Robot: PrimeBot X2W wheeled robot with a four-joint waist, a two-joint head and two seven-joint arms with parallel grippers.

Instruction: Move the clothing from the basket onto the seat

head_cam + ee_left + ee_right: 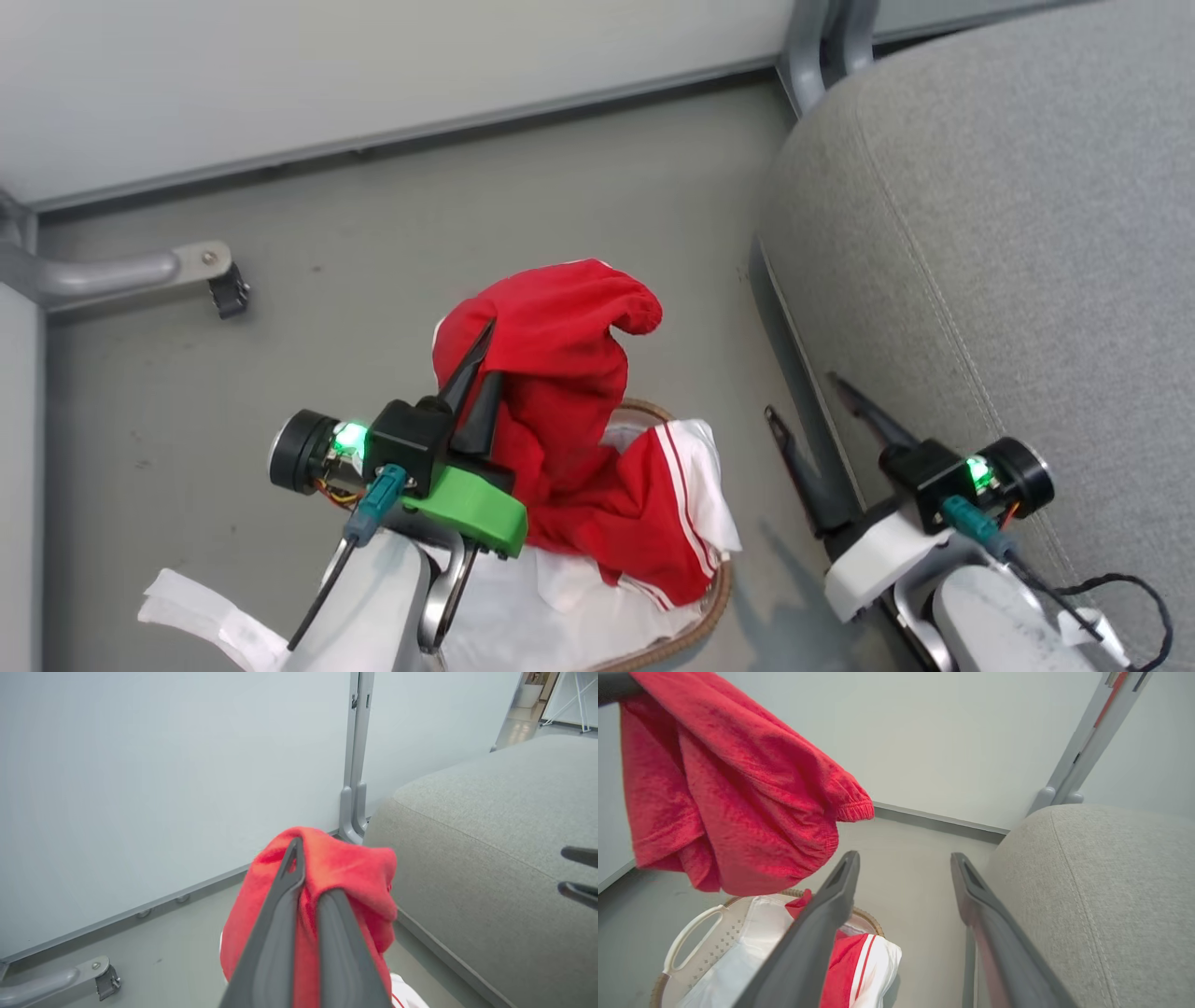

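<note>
My left gripper (490,359) (310,877) is shut on a bright red piece of clothing (560,373) (345,868) (728,788) and holds it up above the basket (719,588) (705,947). More red clothing with a white panel and thin white stripes (677,495) (859,966) lies over the basket's right rim. I cannot tell whether the two are joined. The grey seat (1008,233) (490,826) (1111,882) is to the right. My right gripper (803,397) (904,858) stands open and empty beside the seat's edge, between basket and seat.
A white liner cloth (560,597) fills the basket. A pale wall panel runs along the back, with a grey post (822,47) at the seat's far corner. A metal leg with a caster (201,271) juts in at the left. A black cable (1120,588) trails by my right wrist.
</note>
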